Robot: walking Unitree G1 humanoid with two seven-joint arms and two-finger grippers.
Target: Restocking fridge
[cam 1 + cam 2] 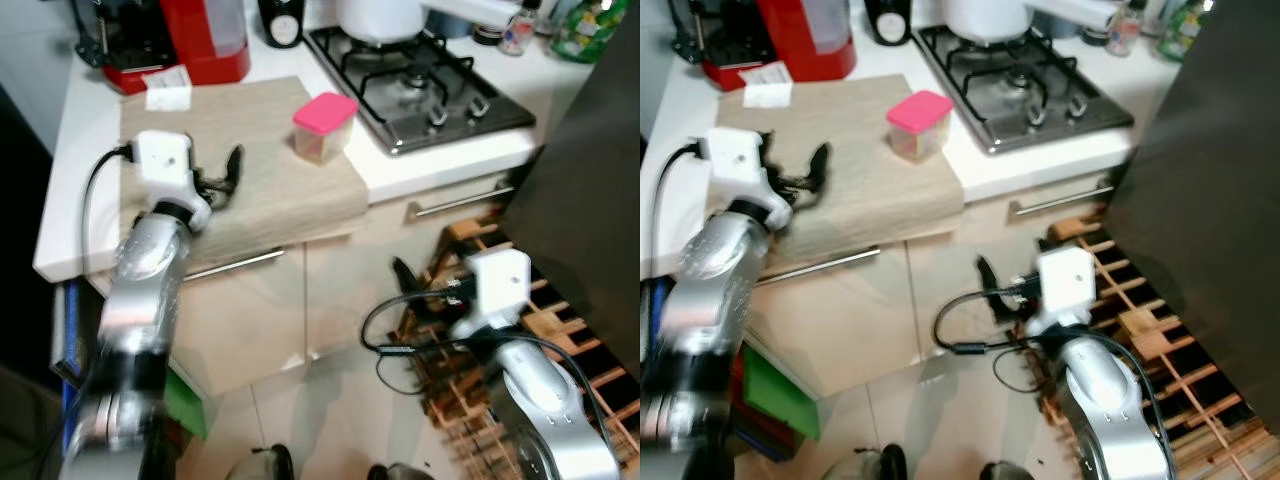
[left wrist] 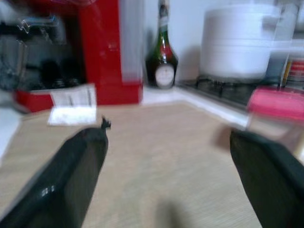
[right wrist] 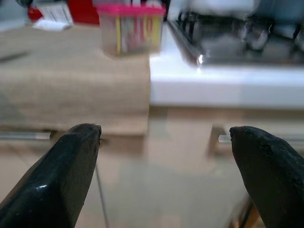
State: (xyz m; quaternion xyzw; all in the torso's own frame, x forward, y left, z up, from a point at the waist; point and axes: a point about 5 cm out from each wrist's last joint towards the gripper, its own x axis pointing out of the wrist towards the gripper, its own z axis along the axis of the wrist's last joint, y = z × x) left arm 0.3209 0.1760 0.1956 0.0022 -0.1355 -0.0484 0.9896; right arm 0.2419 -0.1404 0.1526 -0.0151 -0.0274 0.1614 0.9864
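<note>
— What was the container (image 1: pixel 323 127) like?
— A small clear tub with a pink lid, shut; coloured contents showed through its walls.
— And where?
— It stood upright on the beige mat, beside the hob (image 1: pixel 420 85).

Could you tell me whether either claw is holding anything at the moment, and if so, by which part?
Nothing is held. The left claw is open above the beige mat; the right claw is open before the cabinets.
</note>
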